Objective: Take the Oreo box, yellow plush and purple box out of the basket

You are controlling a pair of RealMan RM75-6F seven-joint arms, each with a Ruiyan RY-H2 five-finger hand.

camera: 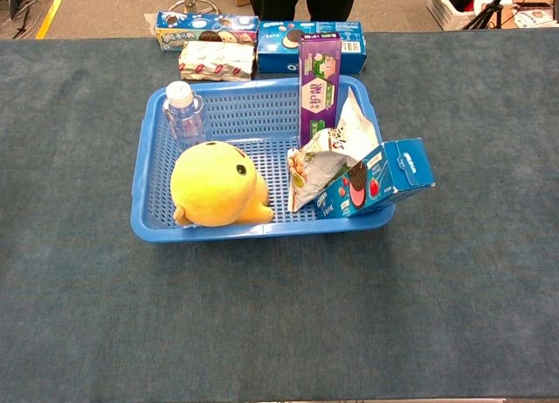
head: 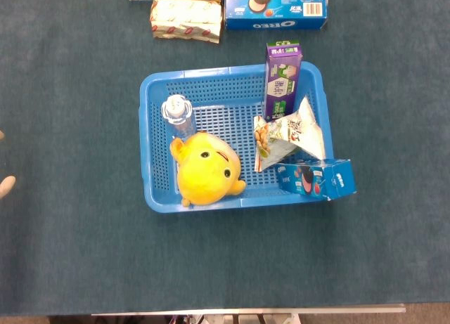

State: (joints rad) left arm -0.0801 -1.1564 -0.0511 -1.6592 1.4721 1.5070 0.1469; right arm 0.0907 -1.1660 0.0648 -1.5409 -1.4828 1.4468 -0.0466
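Observation:
A blue basket (head: 156,138) (camera: 148,180) sits mid-table. Its front left holds the yellow plush (head: 207,168) (camera: 214,184). The purple box (head: 283,78) (camera: 320,79) stands upright at the back right. A small blue Oreo box (head: 318,178) (camera: 377,177) leans tilted over the basket's front right corner, partly outside the rim. Of my left hand (head: 5,185) only two pale fingertips show at the left edge of the head view, spread apart, holding nothing, far from the basket. My right hand is out of both views.
Also in the basket are a water bottle (head: 177,114) (camera: 183,113) at the back left and a snack bag (head: 288,134) (camera: 325,158) between the boxes. Behind the basket lie a large Oreo box (head: 274,6) (camera: 310,34) and other packets (head: 186,18) (camera: 214,59).

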